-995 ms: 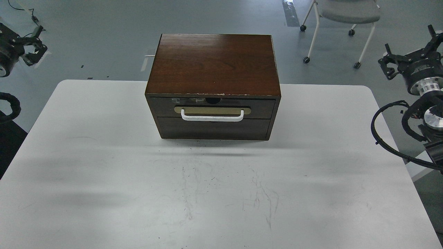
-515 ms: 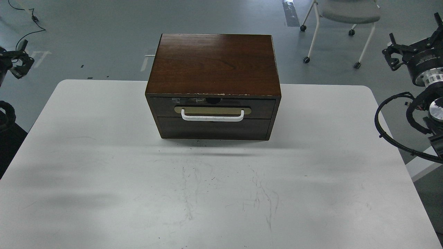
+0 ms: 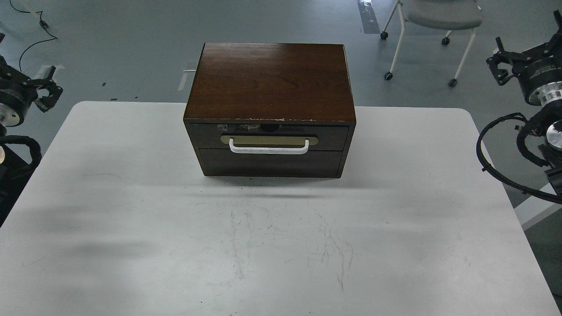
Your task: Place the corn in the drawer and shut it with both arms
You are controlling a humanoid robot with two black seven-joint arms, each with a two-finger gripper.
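The drawer point(image 3: 329, 137) is the upper front of a dark brown wooden cabinet point(image 3: 272, 81) at the back middle of the white table point(image 3: 131, 197). It is shut flush, with a white bar handle point(image 3: 268, 150) on a tan plate. The corn is hidden or out of view. My left gripper point(image 3: 52, 85) hangs off the table's far left corner, open and empty. My right gripper point(image 3: 527, 39) is raised beyond the table's right edge, its fingers spread wide and empty. Both are far from the drawer.
A plain handleless dark panel point(image 3: 270, 163) sits below the drawer. A grey wheeled chair point(image 3: 439, 17) stands on the floor behind the table at the right. Black cables point(image 3: 487, 162) loop off my right arm over the table's right edge.
My left gripper moved outward to the left, then came back inward and ended lower beside the table corner. My right gripper moved slightly right and up. The cabinet and drawer have not moved.
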